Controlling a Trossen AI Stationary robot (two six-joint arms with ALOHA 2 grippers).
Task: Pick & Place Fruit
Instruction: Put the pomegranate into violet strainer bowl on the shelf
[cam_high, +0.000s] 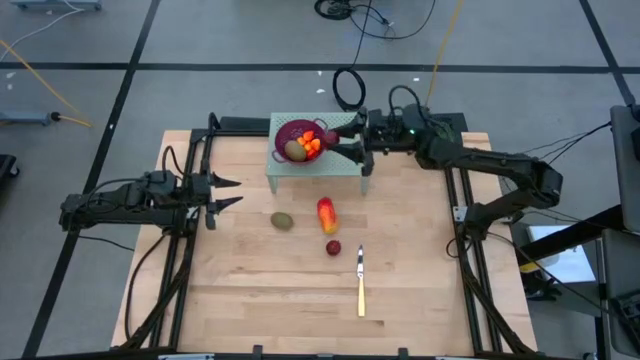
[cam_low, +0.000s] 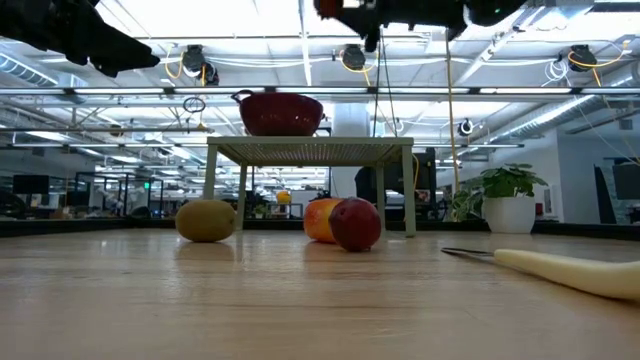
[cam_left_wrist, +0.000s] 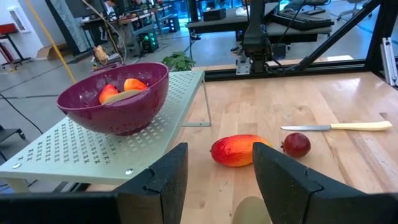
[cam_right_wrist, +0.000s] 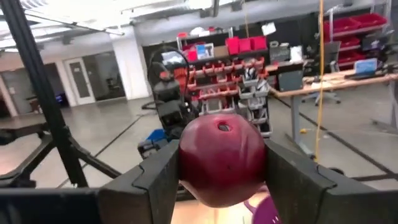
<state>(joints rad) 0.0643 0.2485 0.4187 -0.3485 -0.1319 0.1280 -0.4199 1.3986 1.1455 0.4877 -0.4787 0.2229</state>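
Dark red ball (cam_right_wrist: 222, 158) in right hand (cam_right_wrist: 221, 171); no writing legible.

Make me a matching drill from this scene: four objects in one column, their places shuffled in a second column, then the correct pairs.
Things:
1. purple colander
2. dark red ball
3. yellow-handled knife
4. red-orange oblong fruit

Places:
A. lying on the bare wood, nearest the table's front edge
B. clamped between the right gripper's fingers
C. on the perforated stand at the back of the table
D. on the wood between the stand and a second red ball

Pairs: 1-C, 2-B, 3-A, 4-D
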